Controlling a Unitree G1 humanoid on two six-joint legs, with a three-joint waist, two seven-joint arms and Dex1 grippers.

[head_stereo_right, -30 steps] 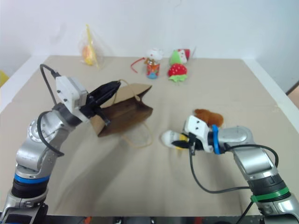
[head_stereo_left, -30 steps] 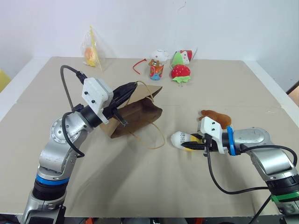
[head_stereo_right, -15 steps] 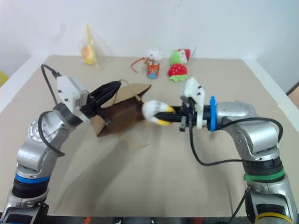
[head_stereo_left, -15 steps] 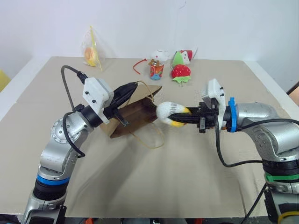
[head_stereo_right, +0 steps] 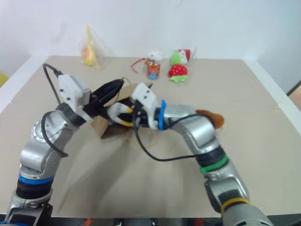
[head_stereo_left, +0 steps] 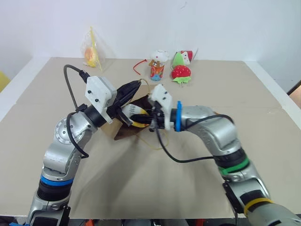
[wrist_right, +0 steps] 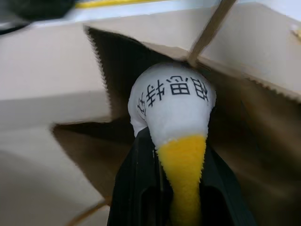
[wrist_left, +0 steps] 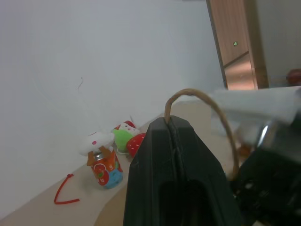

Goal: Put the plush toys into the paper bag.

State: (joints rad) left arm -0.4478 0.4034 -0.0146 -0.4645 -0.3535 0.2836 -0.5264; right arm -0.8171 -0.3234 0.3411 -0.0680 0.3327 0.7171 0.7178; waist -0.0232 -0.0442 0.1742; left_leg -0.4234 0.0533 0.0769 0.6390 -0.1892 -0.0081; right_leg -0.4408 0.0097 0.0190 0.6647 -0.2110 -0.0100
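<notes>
Kraft paper bag (wrist_right: 56, 66) — serrated rim, soft egg-shaped plush (wrist_right: 171, 106) at mouth

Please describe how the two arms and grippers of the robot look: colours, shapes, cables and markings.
Both arms are silver-grey metal with rounded joints. The left arm has a blue ring low down; the right arm has blue, green and yellow rings. Each wrist carries a white box and a looping black cable. The left gripper and right gripper have black fingers.

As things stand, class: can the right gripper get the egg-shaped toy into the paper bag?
Probably yes: the left gripper holds a handle up, the paper bag gapes, and the egg-shaped toy is at its mouth.
</notes>
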